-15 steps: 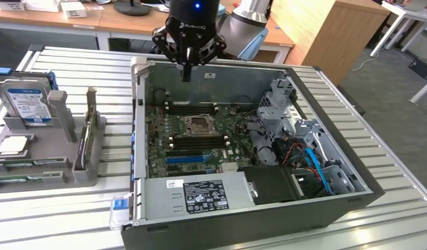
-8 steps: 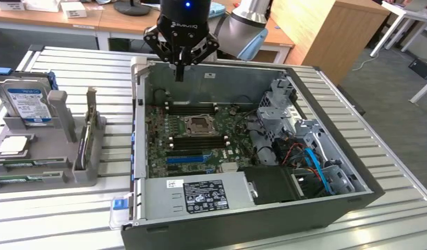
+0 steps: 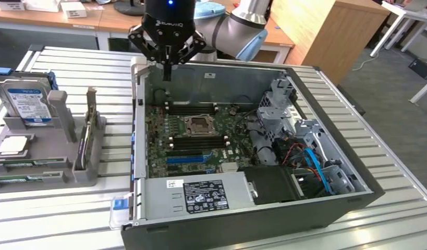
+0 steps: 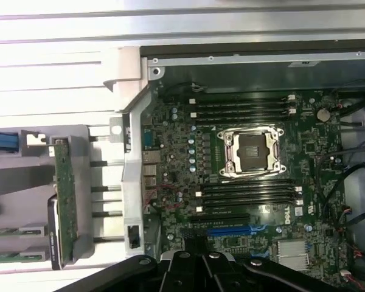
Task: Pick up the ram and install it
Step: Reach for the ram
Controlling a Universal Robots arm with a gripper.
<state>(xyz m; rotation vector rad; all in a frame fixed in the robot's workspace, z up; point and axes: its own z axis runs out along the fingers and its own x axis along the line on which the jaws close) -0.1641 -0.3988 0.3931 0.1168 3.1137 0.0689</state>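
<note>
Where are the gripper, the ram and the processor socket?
gripper (image 3: pixel 167 75), exterior view, at the tip of its shut fingers.
ram (image 3: pixel 24 178), exterior view, on the middle of the green stick.
processor socket (image 4: pixel 252 152), wrist view, on its dark centre.

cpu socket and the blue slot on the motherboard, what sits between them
Black memory slots with white end clips lie between the cpu socket and the blue slot, clearest in the wrist view.

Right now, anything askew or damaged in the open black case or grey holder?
Nothing stands out. Green ram sticks sit straight in the grey plastic holder, black memory slots are empty, shut black gripper holds nothing.
</note>
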